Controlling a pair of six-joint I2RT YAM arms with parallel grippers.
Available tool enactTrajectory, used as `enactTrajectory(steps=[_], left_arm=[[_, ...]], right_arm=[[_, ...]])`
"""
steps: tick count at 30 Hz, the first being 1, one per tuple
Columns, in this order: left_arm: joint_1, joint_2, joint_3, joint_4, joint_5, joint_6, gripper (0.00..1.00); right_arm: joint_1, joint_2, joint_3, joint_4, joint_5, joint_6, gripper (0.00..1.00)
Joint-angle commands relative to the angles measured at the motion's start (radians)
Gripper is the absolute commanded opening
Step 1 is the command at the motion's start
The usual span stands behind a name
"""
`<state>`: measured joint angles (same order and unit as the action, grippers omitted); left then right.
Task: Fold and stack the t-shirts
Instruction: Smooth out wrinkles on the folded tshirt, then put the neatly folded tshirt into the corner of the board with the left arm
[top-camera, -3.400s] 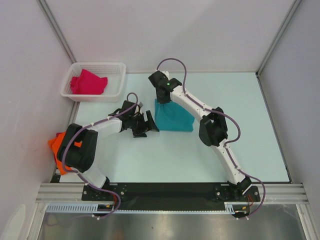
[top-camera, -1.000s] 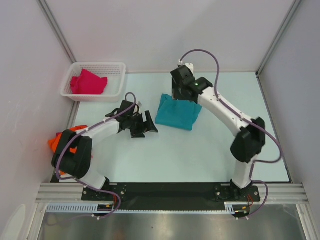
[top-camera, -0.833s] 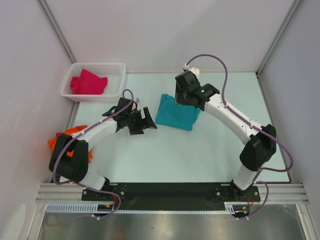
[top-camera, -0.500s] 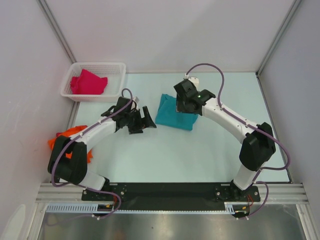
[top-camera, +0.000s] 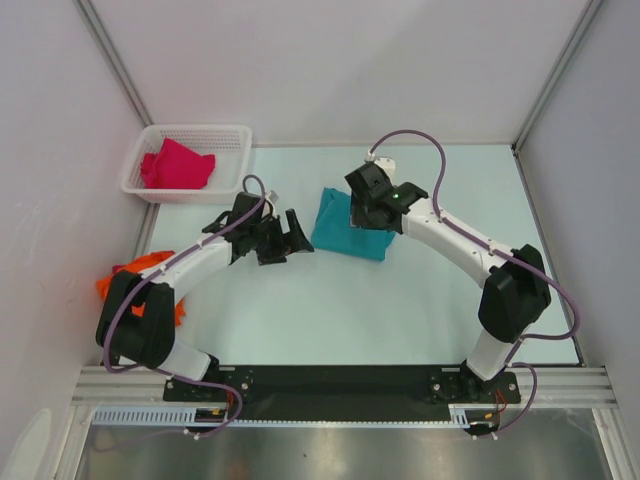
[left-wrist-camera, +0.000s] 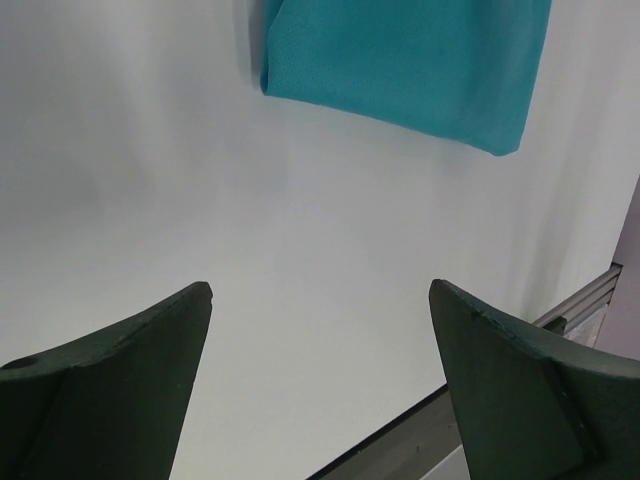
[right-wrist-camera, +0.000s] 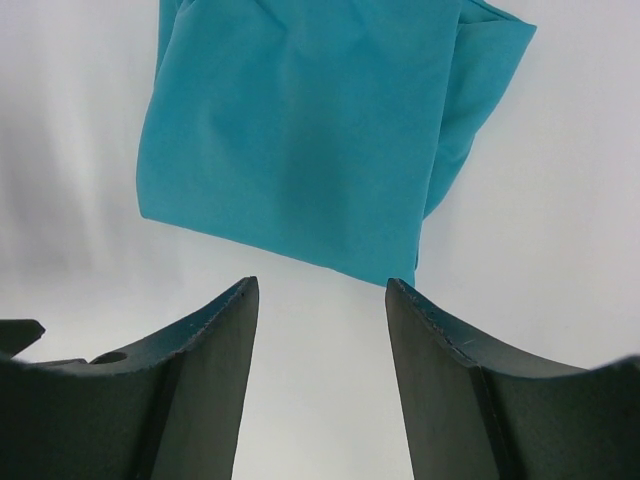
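Observation:
A folded teal-blue t-shirt (top-camera: 345, 232) lies flat on the table, also seen in the left wrist view (left-wrist-camera: 400, 60) and the right wrist view (right-wrist-camera: 300, 140). My right gripper (top-camera: 366, 216) hovers over its far right part, open (right-wrist-camera: 320, 285), with only bare table between its fingers. My left gripper (top-camera: 288, 243) stands open just left of the shirt, empty (left-wrist-camera: 320, 290). The magenta-red t-shirt (top-camera: 176, 165) sits in the basket. At the table's left edge lies the orange t-shirt (top-camera: 116, 284), partly hidden by my left arm.
The white lattice basket (top-camera: 238, 136) stands at the far left corner. Enclosure walls and metal posts (top-camera: 556, 75) ring the table. The black base rail (top-camera: 330, 378) runs along the near edge.
The right arm has let go of the teal shirt, which now lies flat, and has drawn slightly nearer over it. My left gripper has opened a little wider and shifted slightly.

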<state>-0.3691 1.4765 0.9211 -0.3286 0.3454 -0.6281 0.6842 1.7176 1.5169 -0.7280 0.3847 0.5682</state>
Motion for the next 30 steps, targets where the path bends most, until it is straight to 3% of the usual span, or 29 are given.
enactTrajectory(steps=[1, 9, 17, 20, 30], left_arm=[[0.010, 0.022, -0.019, 0.115, 0.038, -0.010, 0.96], [0.038, 0.033, -0.022, 0.128, 0.061, -0.012, 0.96], [0.104, 0.024, -0.067, 0.203, 0.156, -0.038, 1.00], [0.139, 0.056, -0.087, 0.293, 0.251, -0.079, 0.99], [0.162, 0.133, -0.110, 0.469, 0.204, -0.180, 1.00]], right_arm=[[0.003, -0.033, 0.025, -0.001, 0.040, -0.007, 0.59], [0.001, -0.052, 0.019, -0.017, 0.060, -0.014, 0.59], [0.003, -0.067, 0.016, -0.027, 0.057, -0.013, 0.59], [0.005, -0.079, 0.009, -0.033, 0.060, -0.013, 0.59], [0.008, -0.157, -0.011, -0.086, 0.077, -0.036, 0.59]])
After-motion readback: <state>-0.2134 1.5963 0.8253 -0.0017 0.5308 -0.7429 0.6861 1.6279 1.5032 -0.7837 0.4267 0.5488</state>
